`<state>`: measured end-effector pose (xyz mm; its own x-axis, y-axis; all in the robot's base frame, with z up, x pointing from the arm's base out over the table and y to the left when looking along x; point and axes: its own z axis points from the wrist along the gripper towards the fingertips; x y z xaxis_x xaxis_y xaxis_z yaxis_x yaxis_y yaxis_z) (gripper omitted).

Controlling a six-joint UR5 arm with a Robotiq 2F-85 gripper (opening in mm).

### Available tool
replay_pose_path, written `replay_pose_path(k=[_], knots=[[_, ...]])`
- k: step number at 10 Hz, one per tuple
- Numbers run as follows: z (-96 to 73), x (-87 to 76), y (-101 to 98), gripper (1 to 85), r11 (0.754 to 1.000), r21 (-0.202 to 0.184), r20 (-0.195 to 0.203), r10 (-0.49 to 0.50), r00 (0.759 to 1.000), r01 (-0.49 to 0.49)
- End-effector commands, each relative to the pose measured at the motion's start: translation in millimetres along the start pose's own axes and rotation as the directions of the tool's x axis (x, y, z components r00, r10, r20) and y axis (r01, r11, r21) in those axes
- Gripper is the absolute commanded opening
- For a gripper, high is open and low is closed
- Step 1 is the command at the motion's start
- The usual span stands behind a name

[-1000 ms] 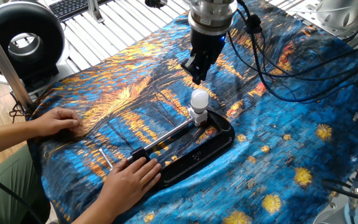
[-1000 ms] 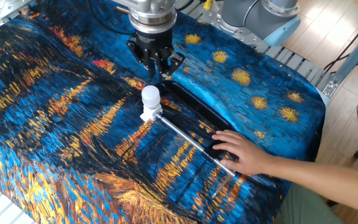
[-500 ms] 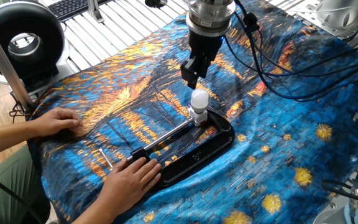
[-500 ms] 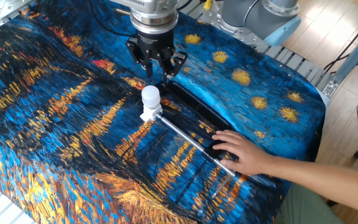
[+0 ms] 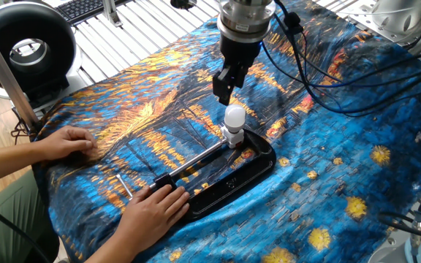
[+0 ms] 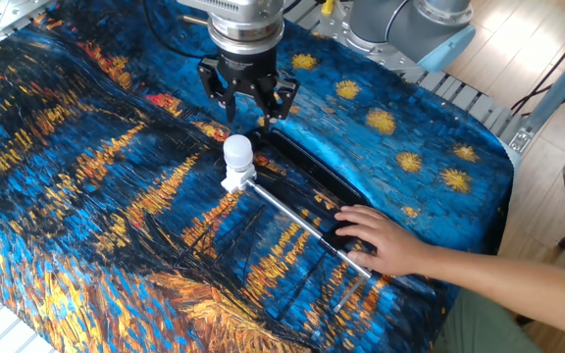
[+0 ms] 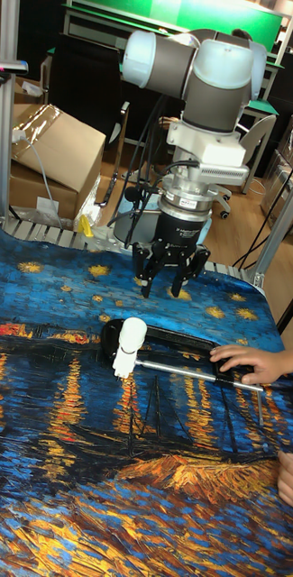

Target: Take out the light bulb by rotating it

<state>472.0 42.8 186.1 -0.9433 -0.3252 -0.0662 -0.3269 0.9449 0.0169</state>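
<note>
The light bulb is small, white and frosted. It stands upright in a short white socket at the end of a black clamp frame. My gripper hangs just above and behind the bulb, apart from it. It is open, with nothing between its fingers.
A person's hand presses on the clamp's near end beside a metal rod. Another hand rests on the painted cloth. Cables trail behind the arm. A black round device stands at the far left.
The fingers have spread from shut to open above the bulb. The gripper has shifted slightly; the bulb, the clamp and the hands have stayed put.
</note>
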Motion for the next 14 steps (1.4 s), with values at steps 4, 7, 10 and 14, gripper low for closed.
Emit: replay_pose_path(k=[4,7,10,14], knots=[[-1.7,-1.2,-10.1,56.3,0.999,0.039,0.003,-0.015,1.000,0.015],[6.1,7.7,-29.3,56.7,0.998,0.025,0.011,-0.050,0.999,0.049],[22.5,9.9,-34.8,59.3,0.998,0.015,0.031,-0.059,0.998,0.059],[35.1,5.0,-27.7,58.7,1.000,-0.010,0.044,-0.028,0.999,0.028]])
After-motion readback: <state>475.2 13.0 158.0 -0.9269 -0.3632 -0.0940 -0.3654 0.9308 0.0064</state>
